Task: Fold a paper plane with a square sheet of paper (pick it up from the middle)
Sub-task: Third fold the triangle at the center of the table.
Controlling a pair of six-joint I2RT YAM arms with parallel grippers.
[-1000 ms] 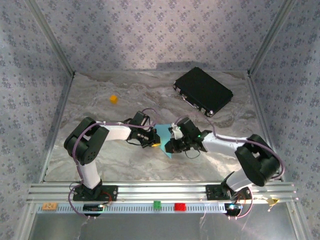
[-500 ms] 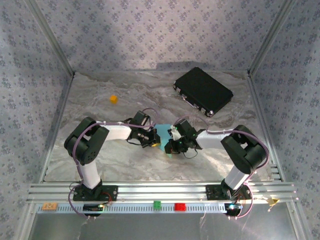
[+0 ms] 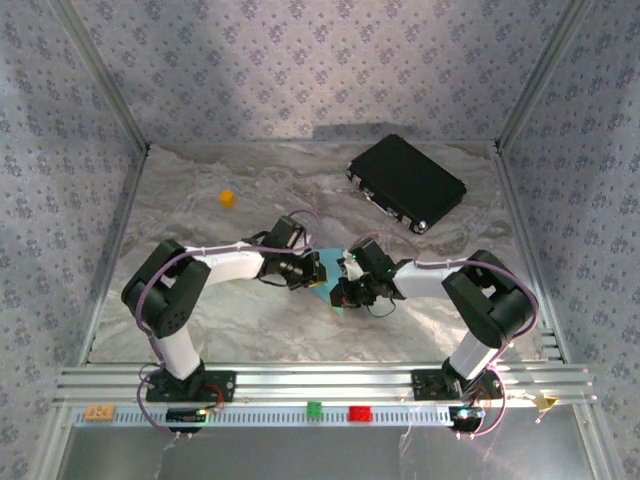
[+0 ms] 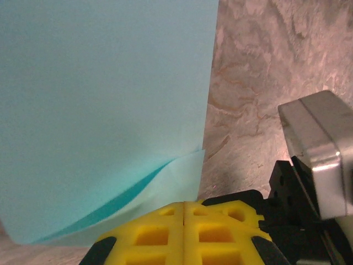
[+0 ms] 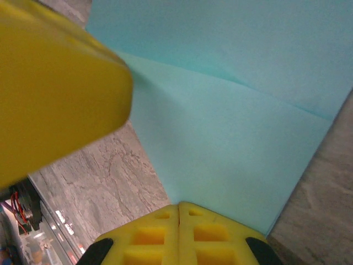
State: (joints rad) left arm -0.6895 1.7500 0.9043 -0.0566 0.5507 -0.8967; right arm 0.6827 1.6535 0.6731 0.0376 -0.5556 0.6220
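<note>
At mid-table, just ahead of the bases, the left gripper (image 4: 185, 205) hovers, shut, and the right gripper (image 5: 178, 207) clamps its yellow jaws on the square sheet of paper (image 3: 326, 264), which has one layer curling over another. This is judged to be an early fold in hand; the next move calls for aligning the edges before pressing the crease. Farther back, the black case (image 3: 406, 182) lies well apart.

The paper (image 3: 329, 262) sits at the centre of the top view, over the surface (image 3: 200, 320). The left pincer (image 3: 318, 272) is raised over it on its left and the right pincer (image 3: 347, 287) touches it on its right. The case (image 3: 406, 182) lies behind, upper right. The cube (image 3: 228, 198) lies upper left, well apart.
</note>
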